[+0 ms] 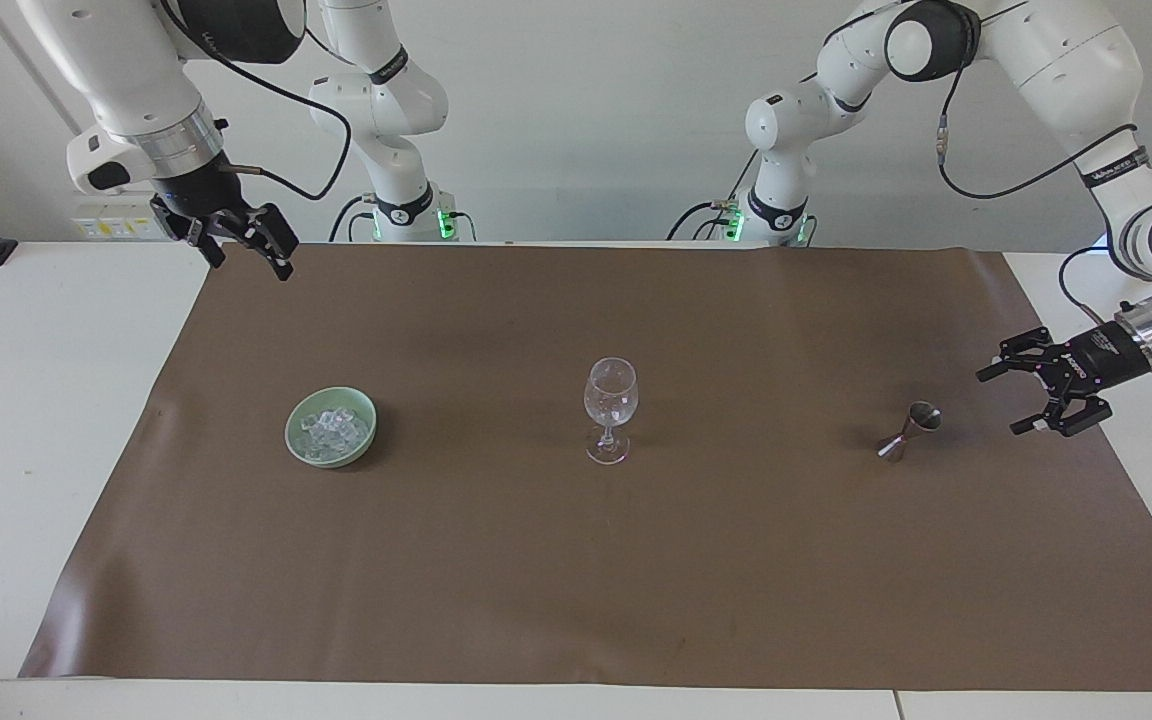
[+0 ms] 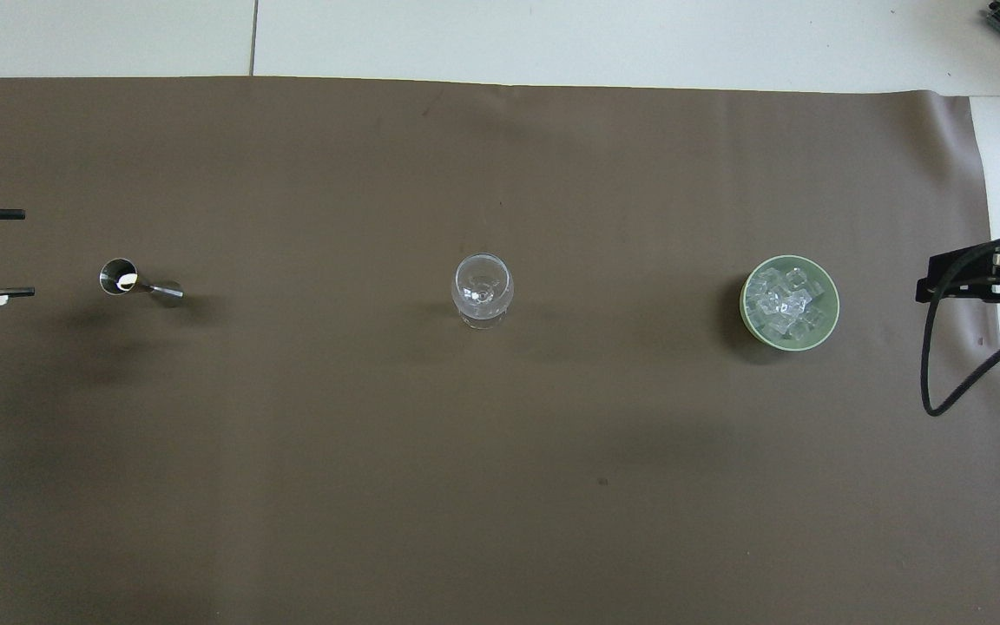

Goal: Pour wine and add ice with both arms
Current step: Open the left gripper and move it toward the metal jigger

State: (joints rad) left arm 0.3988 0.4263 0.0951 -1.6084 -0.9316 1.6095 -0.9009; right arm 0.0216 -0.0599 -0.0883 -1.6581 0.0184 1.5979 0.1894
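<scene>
You've got a matt brown mat [image 1: 576, 560] laid flat, paper-like, with faint creases at its edges, over a smooth white table [image 1: 36, 420]. At centre, the wine glass [image 1: 611, 405] is clear and glossy, catching highlights. The jigger [image 1: 911, 428] is polished metal, mirror-bright inside its cup. The bowl [image 1: 293, 428] has a smooth pale green glaze, and the ice [image 1: 334, 432] in it looks glassy. The left gripper [image 1: 1034, 398] and right gripper [image 1: 248, 250] show matt black plastic, each under a brushed silver ring on glossy white arm shells.
</scene>
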